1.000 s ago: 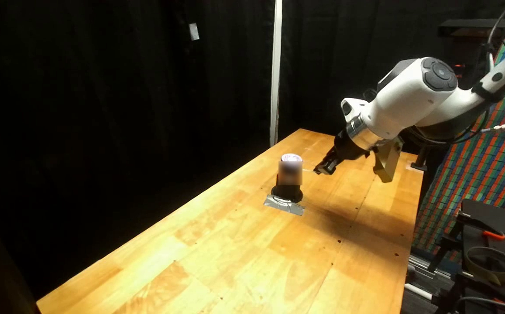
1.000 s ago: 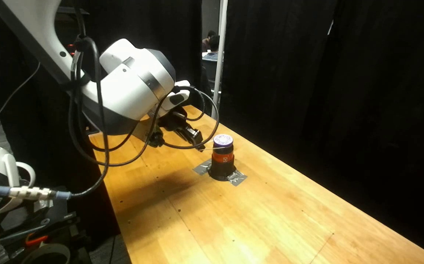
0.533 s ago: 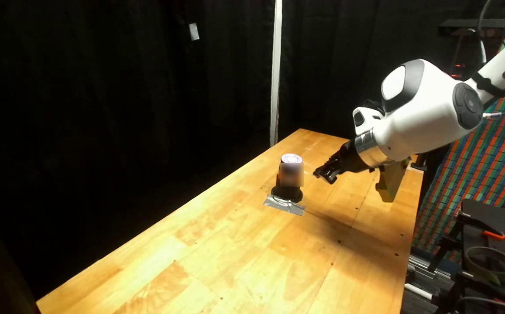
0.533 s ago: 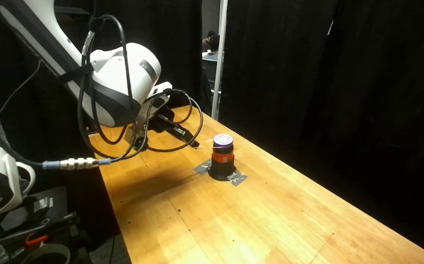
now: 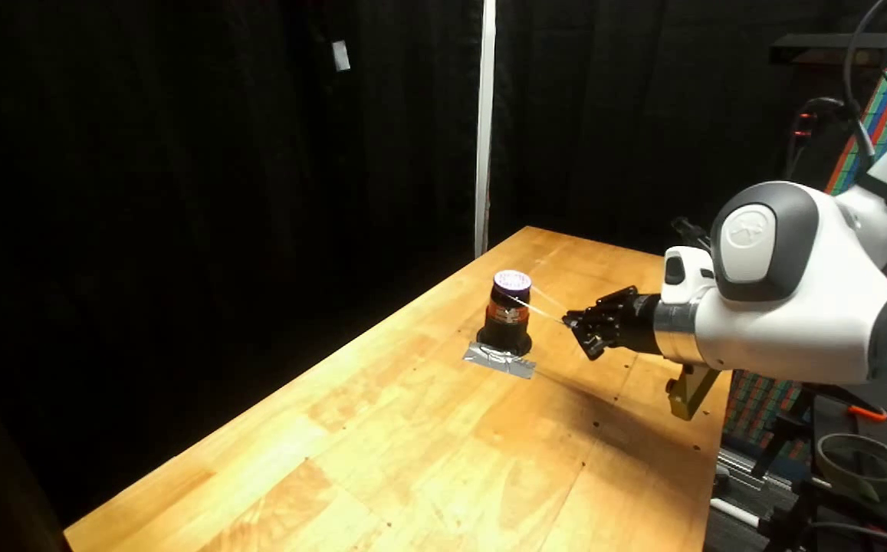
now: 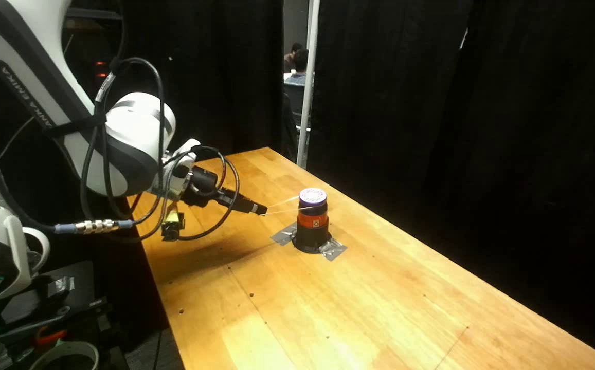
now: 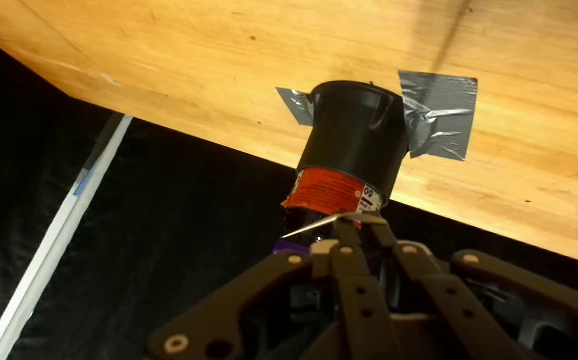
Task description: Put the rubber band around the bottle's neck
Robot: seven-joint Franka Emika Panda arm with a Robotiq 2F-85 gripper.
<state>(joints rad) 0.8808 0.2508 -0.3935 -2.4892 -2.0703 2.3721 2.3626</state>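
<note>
The bottle (image 5: 507, 314) stands upright, with a black lower part, orange-red label, dark neck and purple lid; it also shows in an exterior view (image 6: 312, 221) and the wrist view (image 7: 326, 191). A thin pale rubber band (image 6: 283, 211) runs in two strands from my fingertips to the bottle, one on each side, around it just under the lid. The far side of the loop is hidden. My gripper (image 6: 263, 210) is apart from the bottle. In the wrist view its fingertips (image 7: 361, 225) are slightly apart, with the band (image 7: 313, 228) hooked over them.
Grey tape (image 7: 441, 112) fixes the bottle's base to the wooden table (image 5: 428, 437). Black curtains (image 5: 205, 192) and a pale pole (image 6: 308, 87) stand behind the table's far edge. A cable (image 6: 238, 180) loops beside the gripper. A side cart with a tape roll (image 5: 861, 466) stands beside the table.
My gripper has moved back from the bottle, lowered and tilted flatter, and the wrist has turned. The band's two strands are now longer and spread apart. The bottle has not moved.
</note>
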